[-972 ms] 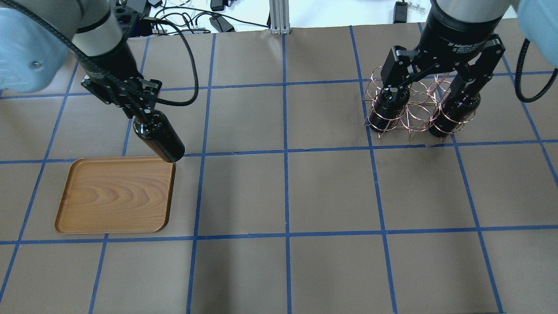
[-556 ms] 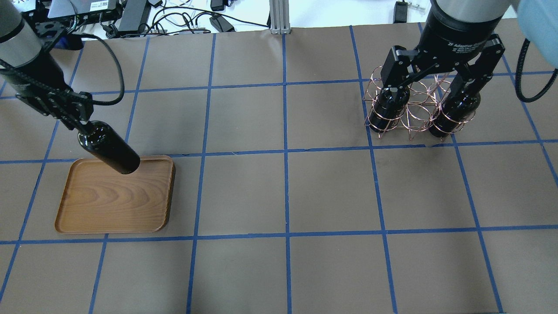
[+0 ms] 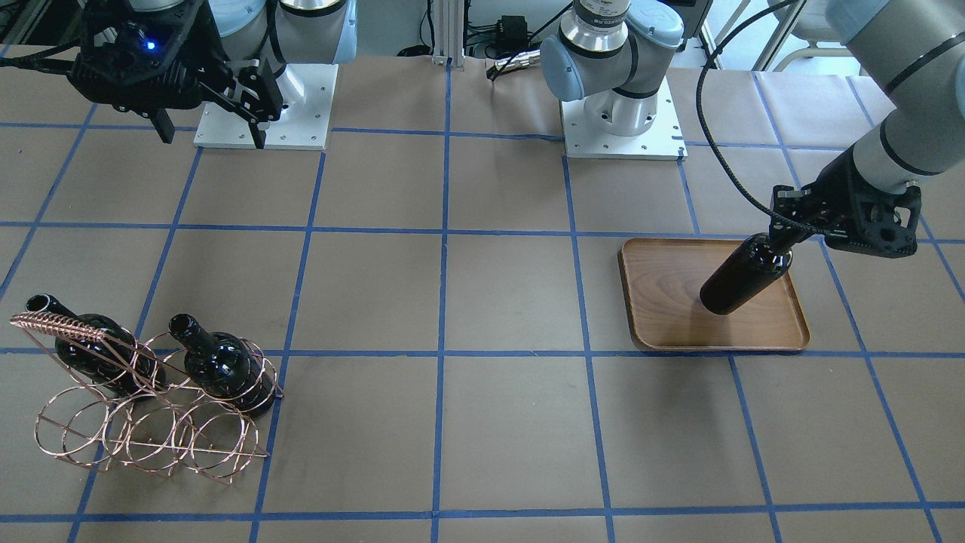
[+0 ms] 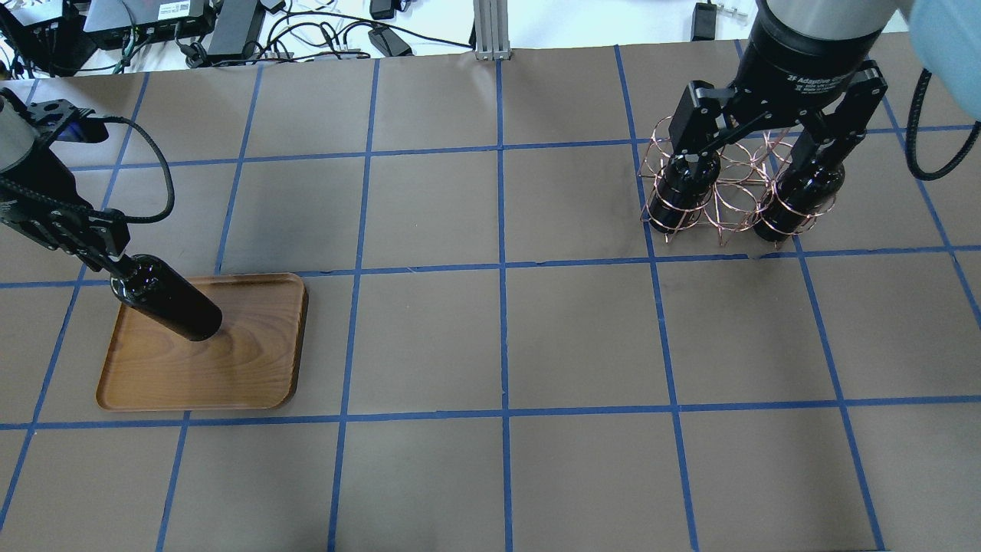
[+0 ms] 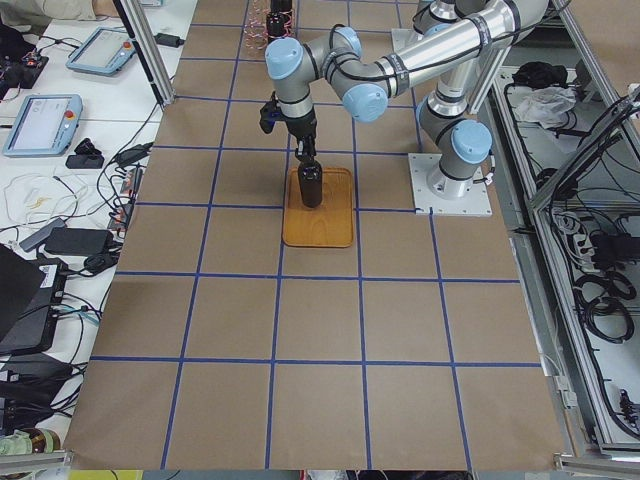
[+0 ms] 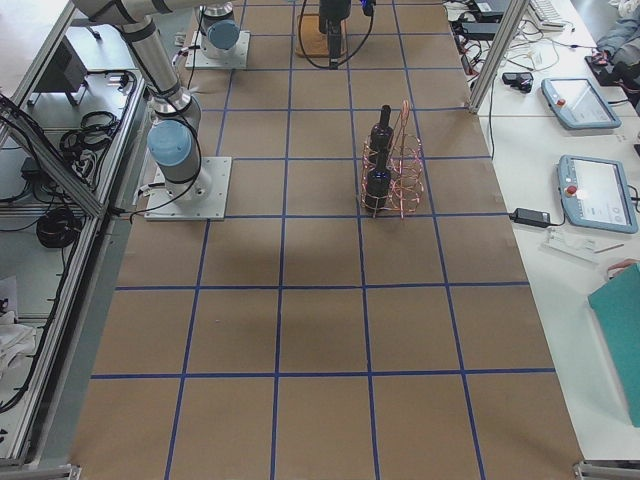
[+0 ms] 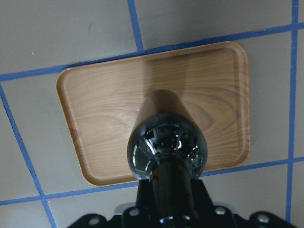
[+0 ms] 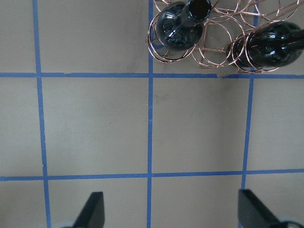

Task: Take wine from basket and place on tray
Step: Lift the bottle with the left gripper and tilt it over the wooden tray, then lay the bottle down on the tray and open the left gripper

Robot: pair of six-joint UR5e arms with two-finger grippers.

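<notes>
Overhead exterior, worktop: brown paper marked into large squares by blue tape lines.
Far edge: tangled cables and black power bricks on a white surface, with an aluminium post near the middle.
Side bench: two teach pendants lie near each other on the white bench along the far edge.
Mounting plates: each arm stands on a white plate on the paper.
Tray: lies flat on the left part of the worktop, wood grain showing.
Wine: upright over the tray, neck up; whether its base touches the wood cannot be told.
Left gripper: pinches the wine by its neck.
Right gripper: fingers spread wide, holding nothing, raised above the right part of the worktop.
Basket: stands on the right, far part of the worktop.
Second bottle: sits in the basket's rings, neck tilted up.
Third bottle: sits in the rings beside it, under the coiled handle.
</notes>
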